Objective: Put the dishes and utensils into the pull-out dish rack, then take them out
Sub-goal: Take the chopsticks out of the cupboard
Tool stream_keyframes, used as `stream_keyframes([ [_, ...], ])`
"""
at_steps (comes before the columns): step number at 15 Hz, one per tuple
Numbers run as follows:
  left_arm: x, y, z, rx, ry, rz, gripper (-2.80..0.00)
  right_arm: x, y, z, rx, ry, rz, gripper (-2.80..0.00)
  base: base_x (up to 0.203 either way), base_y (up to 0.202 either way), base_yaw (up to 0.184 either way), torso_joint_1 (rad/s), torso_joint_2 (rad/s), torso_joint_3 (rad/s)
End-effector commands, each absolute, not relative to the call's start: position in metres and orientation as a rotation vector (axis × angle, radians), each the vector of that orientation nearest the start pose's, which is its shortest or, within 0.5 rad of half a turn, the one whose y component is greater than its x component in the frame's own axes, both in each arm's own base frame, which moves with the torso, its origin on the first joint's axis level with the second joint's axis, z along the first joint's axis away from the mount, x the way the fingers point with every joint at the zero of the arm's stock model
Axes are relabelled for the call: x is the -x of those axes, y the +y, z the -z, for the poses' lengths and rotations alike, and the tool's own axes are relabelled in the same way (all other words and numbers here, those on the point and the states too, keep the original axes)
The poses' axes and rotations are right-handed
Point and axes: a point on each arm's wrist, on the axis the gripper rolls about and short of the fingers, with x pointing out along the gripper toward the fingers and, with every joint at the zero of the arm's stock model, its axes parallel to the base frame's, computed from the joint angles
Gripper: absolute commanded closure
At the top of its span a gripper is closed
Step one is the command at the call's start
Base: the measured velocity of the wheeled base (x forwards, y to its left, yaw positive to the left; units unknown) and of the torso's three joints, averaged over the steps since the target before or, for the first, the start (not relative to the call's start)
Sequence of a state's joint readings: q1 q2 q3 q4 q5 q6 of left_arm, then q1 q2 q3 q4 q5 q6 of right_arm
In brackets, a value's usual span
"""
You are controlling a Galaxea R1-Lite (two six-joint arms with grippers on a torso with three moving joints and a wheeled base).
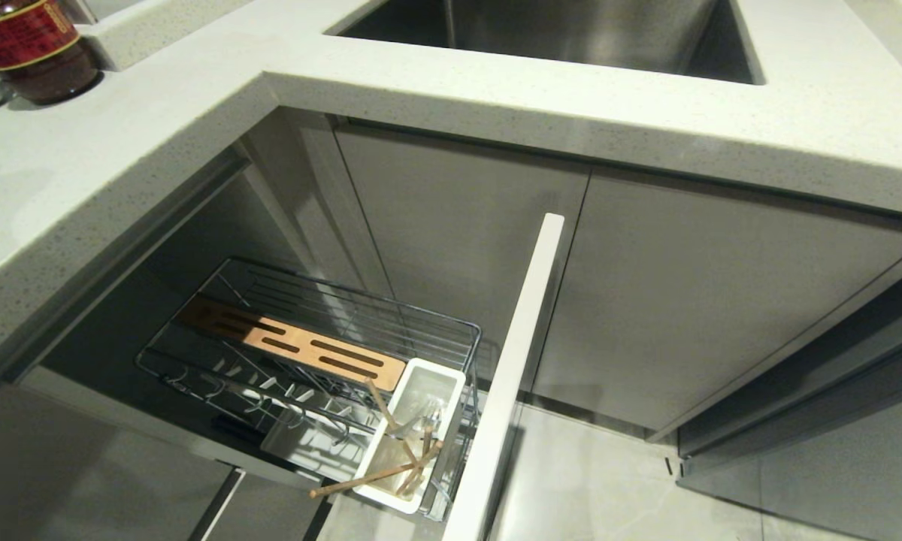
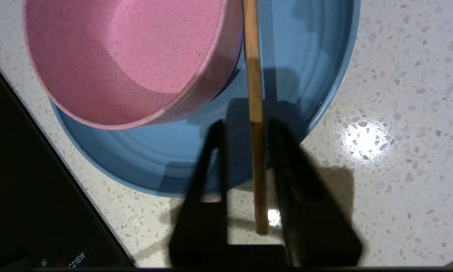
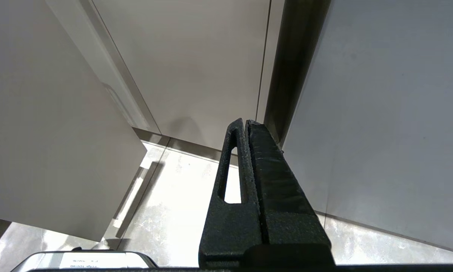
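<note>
The only legible writing is "C21EW", in white on the black glossy surface [image 2: 26,211] at the corner of the left wrist view; the red and gold label on the dark brown jar [image 1: 34,45] in the head view cannot be read. The left wrist view alone shows the left gripper [image 2: 245,124] over the speckled white stone countertop [image 2: 400,113], its 2 dark fingers standing apart on either side of 1 slim light wooden chopstick [image 2: 256,113] with a gap showing on each side, so whether they touch it cannot be told. That chopstick runs straight ahead between the fingers, across the flat round light-blue plate [image 2: 305,75] just beyond the fingertips, and passes just beside the deep matte pink bowl [image 2: 128,60] that sits on the plate ahead and to one side. The head view shows neither arm, only the pulled-out chrome wire dish rack [image 1: 308,353] with its slotted wooden strip [image 1: 301,346], white front panel [image 1: 511,376] and white rectangular utensil cup [image 1: 413,436], where another wooden chopstick [image 1: 376,475] leans out beside a silver metal fork [image 1: 427,421]. The right wrist view shows the right gripper [image 3: 246,122] with its 2 fingers pressed together on nothing, in front of grey cabinet doors [image 3: 196,56] above a pale tiled floor [image 3: 181,211].
</note>
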State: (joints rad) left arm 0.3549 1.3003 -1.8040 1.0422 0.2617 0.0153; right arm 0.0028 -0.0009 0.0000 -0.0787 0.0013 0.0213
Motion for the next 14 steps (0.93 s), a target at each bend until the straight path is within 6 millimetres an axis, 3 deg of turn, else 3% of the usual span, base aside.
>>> stream_keyframes([
  [1,-0.112,0.048,-0.388,0.011,0.549,-0.597,-2.80,0.021,0.000,-0.076,-0.022,-0.055,-0.005,0.00,0.000,0.000,0.000,0.000,0.00,0.000],
  [9,-0.093,0.039,-0.394,0.012,0.494,-0.585,-2.80,0.021,0.000,-0.076,-0.022,-0.055,-0.005,0.00,0.000,0.000,0.000,0.000,0.00,0.000],
  [13,-0.064,0.028,-0.403,0.014,0.380,-0.577,-2.80,0.021,0.000,-0.076,-0.022,-0.055,-0.005,0.00,0.000,0.000,0.000,0.000,0.00,0.000],
  [14,-0.056,0.025,-0.407,0.018,0.331,-0.574,0.00,0.021,0.000,-0.076,-0.022,-0.055,-0.005,0.00,0.000,0.000,0.000,0.000,0.00,0.000],
])
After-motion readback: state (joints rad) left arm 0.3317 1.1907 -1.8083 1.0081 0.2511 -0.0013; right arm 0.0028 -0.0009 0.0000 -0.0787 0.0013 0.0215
